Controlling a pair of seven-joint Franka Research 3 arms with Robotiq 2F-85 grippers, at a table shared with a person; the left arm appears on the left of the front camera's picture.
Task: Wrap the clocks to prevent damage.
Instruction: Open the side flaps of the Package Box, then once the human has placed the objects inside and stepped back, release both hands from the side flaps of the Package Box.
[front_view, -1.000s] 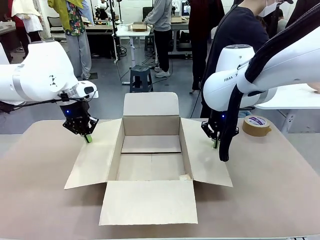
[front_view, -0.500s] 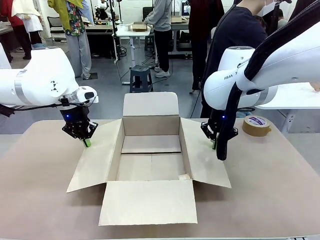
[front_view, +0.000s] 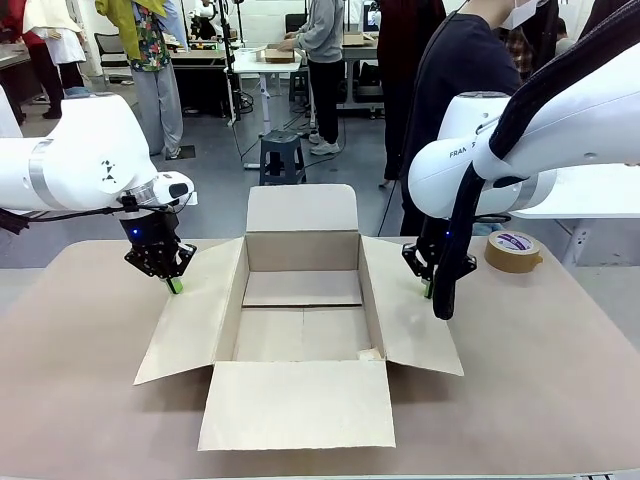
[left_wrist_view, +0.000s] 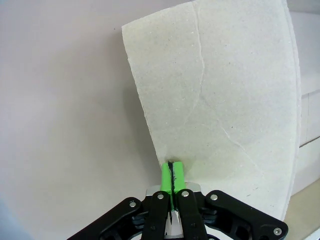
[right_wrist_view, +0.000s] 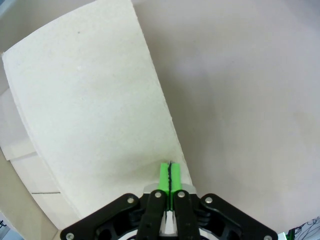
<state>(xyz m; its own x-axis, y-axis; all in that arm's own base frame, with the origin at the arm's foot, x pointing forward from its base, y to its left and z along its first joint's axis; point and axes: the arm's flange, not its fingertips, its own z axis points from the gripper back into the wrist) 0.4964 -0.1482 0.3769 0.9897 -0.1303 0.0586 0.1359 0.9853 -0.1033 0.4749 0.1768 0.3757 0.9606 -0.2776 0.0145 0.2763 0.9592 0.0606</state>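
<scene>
The front camera sits at the near side of the table (front_view: 540, 360), between the two arms. It is raised and tilted down, facing the person (front_view: 470, 90) at the far side, with the open carton (front_view: 302, 250) whole in mid-frame.

The left wrist camera looks down along the left gripper (left_wrist_view: 171, 172), very close to the carton's left flap (left_wrist_view: 220, 90) and the tabletop. The right wrist camera looks down along the right gripper (right_wrist_view: 169, 175), equally close over the right flap (right_wrist_view: 95, 100). Each wrist view shares its flap with the front view.
</scene>
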